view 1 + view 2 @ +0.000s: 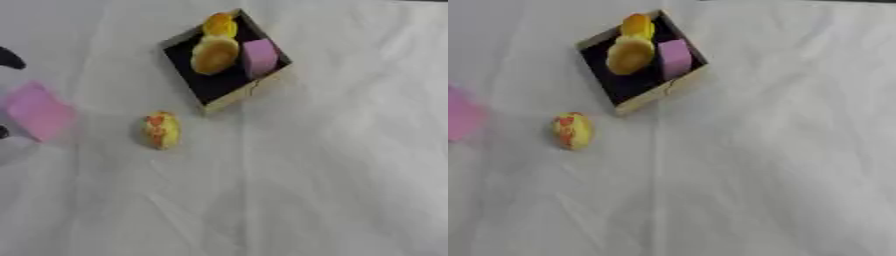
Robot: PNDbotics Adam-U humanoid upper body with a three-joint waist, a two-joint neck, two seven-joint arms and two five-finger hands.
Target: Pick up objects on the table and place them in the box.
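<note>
A dark box with a tan rim [248, 94] lies askew at the top centre. It holds a yellow-orange piece [220, 24], a round yellow piece [214, 54] and a pink block [259, 57]. On the white cloth in front of the box lies a yellow egg-shaped thing with red marks [162, 130]. Further left is a second, blurred pink block [37, 111]. Only dark bits of my left hand [10, 58] show at the left edge, one above and one below that block. Whether the hand touches the block is not visible. My right hand is out of sight.
A creased white cloth [306, 190] covers the whole table. Nothing else lies on it besides the box and the two loose things.
</note>
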